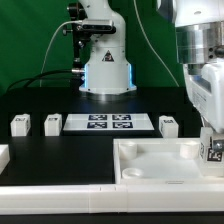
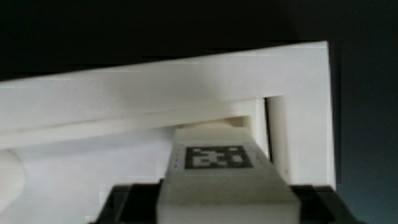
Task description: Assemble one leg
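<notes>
My gripper is shut on a leg, a small white block with a black-and-white tag, and holds it upright over the corner of the large white tray-like part at the exterior view's right. In the wrist view the leg stands between my black fingers, its tagged end pointing at a corner socket of the tray-like part. Three more legs stand on the black table: two at the exterior view's left and one right of the marker board.
The marker board lies flat in the middle of the table. My own arm's white base stands behind it with cables. A white part's edge shows at the exterior view's left.
</notes>
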Controlling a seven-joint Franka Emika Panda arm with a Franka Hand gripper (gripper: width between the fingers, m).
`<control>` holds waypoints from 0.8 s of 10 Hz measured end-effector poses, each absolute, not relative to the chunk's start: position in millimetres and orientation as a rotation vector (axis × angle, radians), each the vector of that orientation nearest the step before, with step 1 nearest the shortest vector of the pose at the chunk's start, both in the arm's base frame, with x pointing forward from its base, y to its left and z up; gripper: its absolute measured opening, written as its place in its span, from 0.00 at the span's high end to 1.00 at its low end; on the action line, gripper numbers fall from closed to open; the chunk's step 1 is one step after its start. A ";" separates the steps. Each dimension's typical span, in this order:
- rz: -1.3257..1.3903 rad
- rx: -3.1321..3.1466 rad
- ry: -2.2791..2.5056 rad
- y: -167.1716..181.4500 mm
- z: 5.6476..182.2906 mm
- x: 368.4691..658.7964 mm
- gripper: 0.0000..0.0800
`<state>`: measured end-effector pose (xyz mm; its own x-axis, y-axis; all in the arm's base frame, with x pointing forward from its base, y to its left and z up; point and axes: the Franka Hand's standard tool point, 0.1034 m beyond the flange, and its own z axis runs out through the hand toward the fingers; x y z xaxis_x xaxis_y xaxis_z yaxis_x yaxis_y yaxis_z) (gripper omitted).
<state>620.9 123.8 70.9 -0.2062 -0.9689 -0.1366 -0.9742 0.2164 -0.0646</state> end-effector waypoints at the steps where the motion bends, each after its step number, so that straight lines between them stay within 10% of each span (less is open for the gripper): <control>1: 0.063 -1.796 2.394 124.0 70.9 620.9 0.63; 8: 0.002 -2.326 1.877 125.0 70.3 620.6 0.19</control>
<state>620.6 125.0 70.3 0.2159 -0.9716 -0.0968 -0.9718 -0.2042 -0.1180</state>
